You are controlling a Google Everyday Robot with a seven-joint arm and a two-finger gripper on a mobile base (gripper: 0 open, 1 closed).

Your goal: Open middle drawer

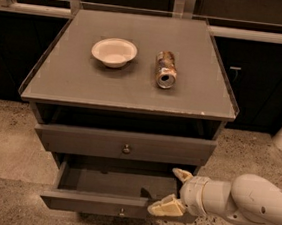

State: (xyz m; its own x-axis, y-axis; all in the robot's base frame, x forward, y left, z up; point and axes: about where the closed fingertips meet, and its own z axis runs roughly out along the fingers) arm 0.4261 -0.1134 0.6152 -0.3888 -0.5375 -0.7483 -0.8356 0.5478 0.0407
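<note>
Your gripper (175, 191) sits at the right end of the middle drawer (96, 204), its two pale fingers (163, 207) spread wide with nothing between them. The lower finger lies along the top edge of the drawer's front panel, and the view doesn't settle whether it touches that edge or hangs just over it. The upper finger points into the gap beneath the upper drawer (77, 140). The middle drawer stands pulled out to the left of the gripper, its dark inside showing, and its small round knob (121, 213) is left of and slightly below the lower finger. Directly above the gripper, the upper drawer's front overhangs, with its own knob (126, 148) up and to the left. Higher again is the cabinet top (73, 85), which carries a white bowl (114, 52) far up to the left and a can (165, 69) lying on its side almost straight above the gripper. The white arm (242, 200) reaches in from the right over the speckled floor (7, 140).
</note>
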